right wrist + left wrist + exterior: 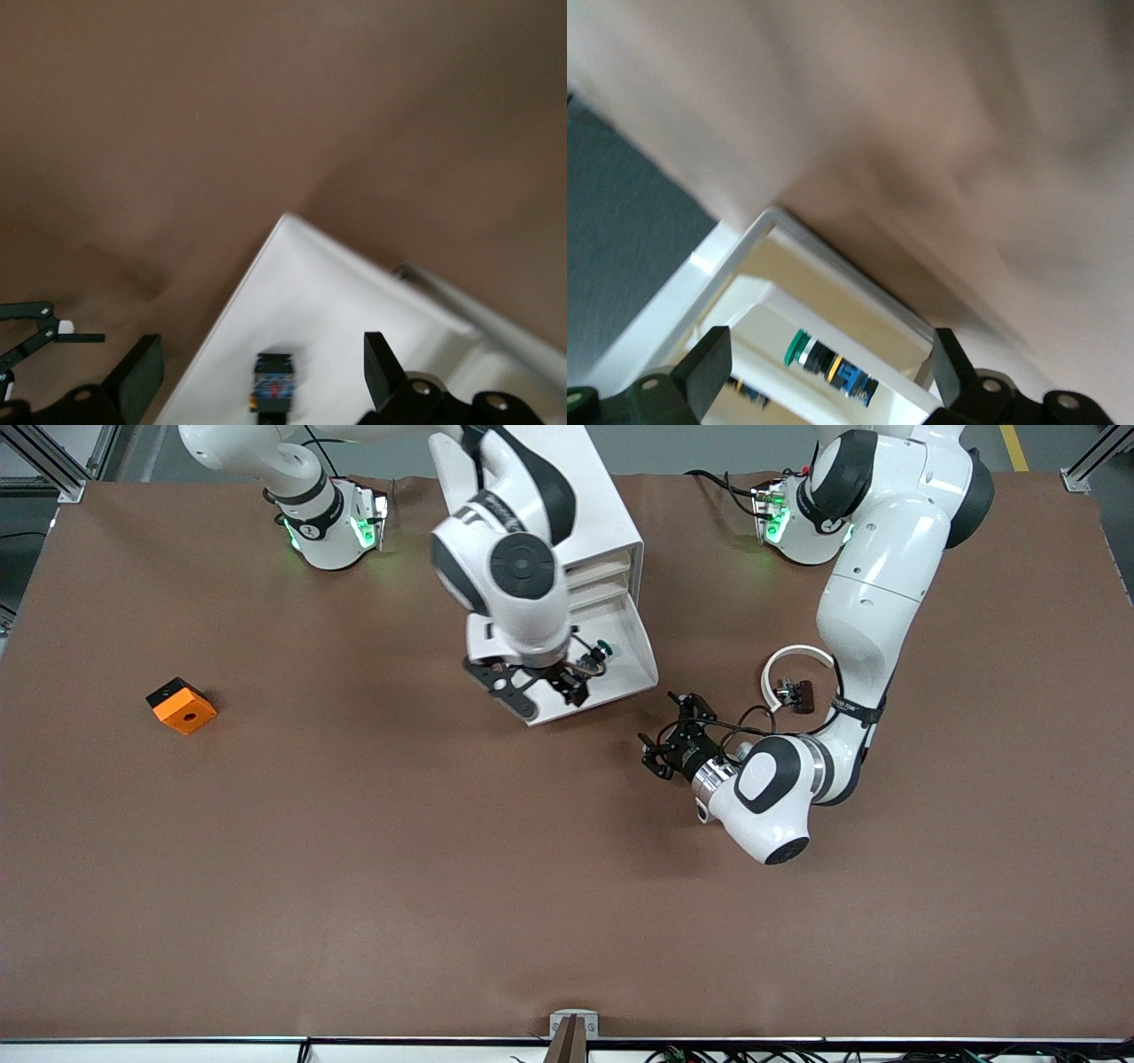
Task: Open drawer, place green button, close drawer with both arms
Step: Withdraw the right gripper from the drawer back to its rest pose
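Note:
The white cabinet (pixel 602 522) stands toward the robots' side of the table, and its lower drawer (pixel 633 669) is pulled out toward the front camera. The button (pixel 601 651), with a green cap on a dark body, lies in the drawer on its side. My right gripper (pixel 563 680) hovers open high above the drawer. In the right wrist view the button (pixel 275 394) rests on the drawer floor (pixel 337 301), free between the spread right gripper (pixel 264 372). My left gripper (pixel 663 737) is open beside the drawer's corner, low over the table. The left wrist view looks between the left gripper (pixel 828 365) at the drawer (pixel 859 283) and button (pixel 831 367).
An orange cube (pixel 182 706) with a hole sits toward the right arm's end of the table. A white ring (pixel 797 657) and small black pieces (pixel 797 693) lie by the left arm's forearm. The left gripper's fingertips (pixel 35 332) show in the right wrist view.

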Robot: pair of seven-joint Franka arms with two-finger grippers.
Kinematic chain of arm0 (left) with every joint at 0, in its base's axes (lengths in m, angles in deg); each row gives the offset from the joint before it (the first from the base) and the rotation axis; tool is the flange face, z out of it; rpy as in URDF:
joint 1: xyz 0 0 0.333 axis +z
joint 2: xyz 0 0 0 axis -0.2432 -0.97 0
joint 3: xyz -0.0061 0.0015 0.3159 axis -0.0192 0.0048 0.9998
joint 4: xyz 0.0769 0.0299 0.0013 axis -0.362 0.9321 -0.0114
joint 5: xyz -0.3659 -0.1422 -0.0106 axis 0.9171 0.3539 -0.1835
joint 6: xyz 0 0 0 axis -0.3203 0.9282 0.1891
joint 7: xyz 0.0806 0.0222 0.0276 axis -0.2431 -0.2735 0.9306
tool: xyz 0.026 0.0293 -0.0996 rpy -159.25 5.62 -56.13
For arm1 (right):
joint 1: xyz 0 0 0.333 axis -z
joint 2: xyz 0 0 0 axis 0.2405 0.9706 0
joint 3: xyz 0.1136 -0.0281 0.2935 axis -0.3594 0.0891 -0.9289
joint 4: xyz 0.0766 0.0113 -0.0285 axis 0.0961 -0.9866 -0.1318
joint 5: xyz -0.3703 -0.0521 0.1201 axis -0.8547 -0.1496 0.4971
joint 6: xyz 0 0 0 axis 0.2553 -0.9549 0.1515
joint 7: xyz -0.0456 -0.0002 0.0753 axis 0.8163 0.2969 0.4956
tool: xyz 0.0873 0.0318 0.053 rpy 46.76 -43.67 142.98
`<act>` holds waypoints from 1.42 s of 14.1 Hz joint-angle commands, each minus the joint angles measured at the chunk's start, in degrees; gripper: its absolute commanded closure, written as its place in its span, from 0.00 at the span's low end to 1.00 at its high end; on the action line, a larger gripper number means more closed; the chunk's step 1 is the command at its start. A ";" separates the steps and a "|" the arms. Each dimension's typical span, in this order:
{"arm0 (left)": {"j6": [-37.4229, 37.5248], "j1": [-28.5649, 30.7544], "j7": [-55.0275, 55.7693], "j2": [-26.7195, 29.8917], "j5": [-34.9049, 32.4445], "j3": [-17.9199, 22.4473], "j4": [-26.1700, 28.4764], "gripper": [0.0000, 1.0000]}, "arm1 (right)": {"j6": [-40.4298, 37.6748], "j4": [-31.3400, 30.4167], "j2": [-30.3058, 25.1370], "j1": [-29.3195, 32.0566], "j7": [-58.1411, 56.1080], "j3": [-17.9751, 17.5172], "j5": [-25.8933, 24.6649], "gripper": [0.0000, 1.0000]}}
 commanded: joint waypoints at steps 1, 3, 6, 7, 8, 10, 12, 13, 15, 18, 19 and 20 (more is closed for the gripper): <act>-5.76 -1.44 -5.39 2.29 -5.00 -0.21 0.55 0.00 | -7.66 -1.30 -6.78 8.50 -12.56 -1.12 -0.10 0.00; -8.76 -2.58 -7.68 2.47 -8.43 -0.38 0.55 0.00 | -13.72 -1.21 -9.60 14.82 -21.88 -1.11 -0.37 0.00; -11.84 -3.11 -11.10 2.64 -15.18 -4.06 0.64 0.00 | -19.80 -0.95 -13.48 23.18 -35.86 -1.03 -0.63 0.00; -13.59 -3.12 -11.90 2.82 -18.08 -5.55 0.72 0.00 | -21.90 -0.95 -14.53 26.08 -40.86 -0.85 -0.98 0.00; -15.26 -3.12 -12.17 2.82 -20.81 -6.79 0.90 0.00 | -23.67 -0.95 -15.32 28.80 -45.61 -0.94 -2.03 0.00; -17.12 -3.12 -12.17 2.65 -25.47 -9.25 0.99 0.00 | -27.01 0.36 -16.38 33.21 -54.58 -0.94 -5.36 0.00; -18.35 -3.12 -13.04 2.65 -27.24 -10.31 0.99 0.00 | -28.25 2.38 -16.04 36.55 -60.04 -1.11 -7.48 0.00; -18.53 -3.12 -14.53 2.73 -27.69 -10.75 0.99 0.00 | -28.08 2.30 -15.86 37.52 -61.46 -1.11 -7.66 0.00; -19.67 -3.20 -15.24 2.91 -30.75 -11.98 1.25 0.00 | -27.90 2.30 -15.77 37.97 -61.74 -1.11 -7.66 0.00; -22.12 -1.98 -15.42 2.91 -38.83 -17.16 2.39 0.00 | -27.73 2.65 -15.60 38.85 -64.80 -1.11 -7.75 0.00; -23.26 -1.89 -15.42 3.00 -39.72 -17.61 2.91 0.00 | -27.73 3.18 -15.59 39.02 -65.95 -1.11 -7.75 0.00; -24.32 -2.06 -15.42 3.78 -39.82 -17.70 3.88 0.00 | -27.73 3.44 -15.42 39.03 -65.96 -1.11 -7.75 0.00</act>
